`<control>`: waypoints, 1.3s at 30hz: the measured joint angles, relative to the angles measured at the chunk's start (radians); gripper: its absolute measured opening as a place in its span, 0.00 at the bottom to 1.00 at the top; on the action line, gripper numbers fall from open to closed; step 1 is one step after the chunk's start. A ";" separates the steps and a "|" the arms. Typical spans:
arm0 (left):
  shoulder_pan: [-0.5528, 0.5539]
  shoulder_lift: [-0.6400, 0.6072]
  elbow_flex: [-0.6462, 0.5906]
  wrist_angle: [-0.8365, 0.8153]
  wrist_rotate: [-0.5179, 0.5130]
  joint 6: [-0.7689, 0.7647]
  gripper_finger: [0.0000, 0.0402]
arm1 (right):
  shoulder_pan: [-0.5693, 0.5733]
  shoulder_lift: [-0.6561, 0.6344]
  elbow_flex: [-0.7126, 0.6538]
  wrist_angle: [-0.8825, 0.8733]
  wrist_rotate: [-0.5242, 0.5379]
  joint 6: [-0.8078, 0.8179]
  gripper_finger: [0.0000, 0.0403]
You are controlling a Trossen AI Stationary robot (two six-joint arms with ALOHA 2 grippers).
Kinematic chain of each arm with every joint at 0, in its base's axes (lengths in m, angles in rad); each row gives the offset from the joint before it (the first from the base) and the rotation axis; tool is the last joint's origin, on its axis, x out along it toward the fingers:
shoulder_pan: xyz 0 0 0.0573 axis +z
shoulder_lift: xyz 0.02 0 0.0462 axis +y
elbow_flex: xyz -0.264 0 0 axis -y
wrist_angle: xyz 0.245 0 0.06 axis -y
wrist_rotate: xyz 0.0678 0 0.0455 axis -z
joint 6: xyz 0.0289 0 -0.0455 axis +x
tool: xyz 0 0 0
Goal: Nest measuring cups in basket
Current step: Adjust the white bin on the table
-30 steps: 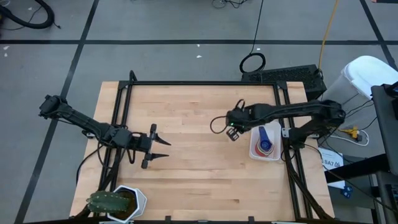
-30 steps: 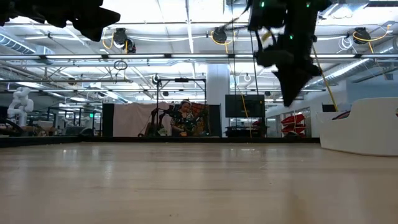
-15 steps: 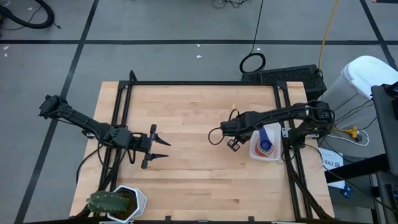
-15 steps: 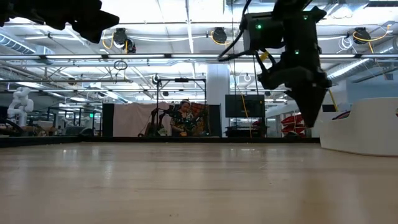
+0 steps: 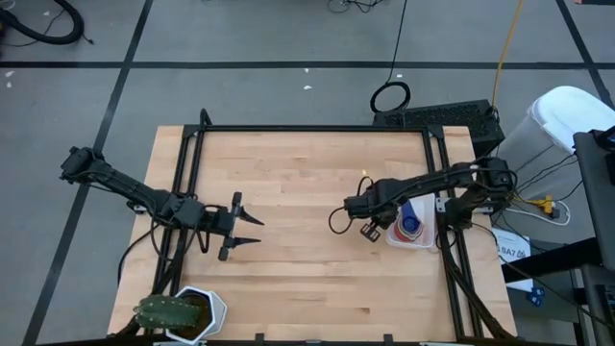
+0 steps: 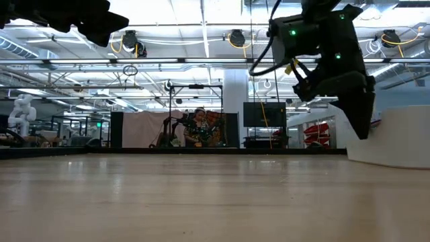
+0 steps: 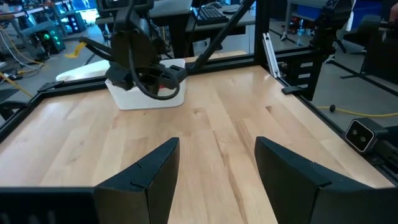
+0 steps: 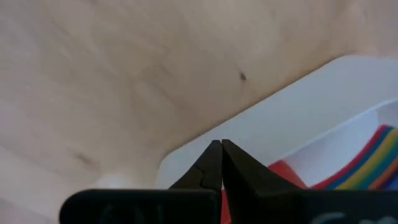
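The white basket [image 5: 393,236] stands at the table's right side. In it lie the nested measuring cups [image 5: 411,224], a red one outermost with blue inside; the right wrist view shows their coloured rims [image 8: 375,159]. My right gripper [image 5: 373,229] is shut and points down at the basket's left rim [image 8: 292,118]. In the low view its tip [image 6: 366,134] hangs above the tabletop in front of the basket's wall [image 6: 400,138]. My left gripper [image 5: 252,219] waits open over the table's left half, its fingers level, with nothing between them [image 7: 217,168]. My right gripper has its shut fingertips [image 8: 214,155] right at the basket's left rim, coming from above and pointing down. I cannot tell whether they touch the rim.
A white hexagonal pot with a green plant [image 5: 183,312] stands at the near left corner. Black frame rails [image 5: 312,129] run along the table's far, left and right sides. Bare wood [image 5: 307,259] lies between the two grippers.
My right gripper, still shut, has gone down and toward the table's near right, up to the basket's left rim. It has tipped over from a slant until it points straight down. The basket and the cups have stayed where they were.
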 joint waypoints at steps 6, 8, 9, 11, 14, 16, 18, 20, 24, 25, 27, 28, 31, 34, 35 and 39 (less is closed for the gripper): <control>0.000 0.000 0.000 0.000 0.000 0.000 0.53 | 0.028 0.000 -0.069 -0.005 -0.049 0.027 0.00; 0.000 0.000 0.000 0.000 0.000 0.000 0.53 | 0.040 0.000 -0.087 -0.005 -0.051 0.035 0.00; 0.001 0.000 0.000 0.000 0.000 0.000 0.53 | 0.045 0.000 -0.096 -0.005 -0.059 0.038 0.00; 0.001 0.000 0.000 0.000 0.000 0.000 0.53 | 0.054 0.000 -0.111 -0.004 -0.073 0.041 0.00; 0.001 0.000 0.000 0.000 0.000 0.000 0.53 | 0.071 0.000 -0.123 -0.006 -0.074 0.021 0.00; 0.001 0.000 0.000 0.000 0.000 0.000 0.53 | 0.081 0.000 -0.126 -0.011 -0.074 -0.006 0.00; 0.001 0.000 0.000 0.000 0.000 0.000 0.53 | 0.090 0.000 -0.126 -0.020 -0.073 -0.027 0.00; 0.001 0.000 0.000 0.001 0.000 0.000 0.53 | 0.098 0.000 -0.126 -0.035 -0.073 -0.040 0.00; 0.001 0.000 0.000 0.001 0.000 0.000 0.53 | 0.112 0.000 -0.126 -0.054 -0.071 -0.059 0.00; 0.001 0.000 0.000 0.001 0.000 0.000 0.53 | 0.116 0.000 -0.125 -0.057 -0.069 -0.063 0.00; 0.001 0.000 0.000 0.001 0.000 0.000 0.53 | 0.123 0.000 -0.125 -0.059 -0.069 -0.067 0.00; 0.001 0.000 0.000 0.001 0.000 0.000 0.53 | 0.125 0.000 -0.125 -0.060 -0.068 -0.061 0.00; 0.001 0.000 0.000 0.001 0.000 0.000 0.53 | 0.126 0.000 -0.125 -0.057 -0.065 -0.016 0.00; 0.001 0.000 0.000 0.001 0.000 0.000 0.53 | 0.126 -0.009 -0.127 -0.050 -0.064 0.015 0.00; 0.001 0.000 0.000 0.001 0.000 0.000 0.53 | 0.126 -0.011 -0.127 -0.050 -0.064 0.021 0.00; 0.001 0.000 0.000 0.002 0.000 0.000 0.53 | 0.126 -0.032 -0.118 -0.051 -0.027 0.045 0.00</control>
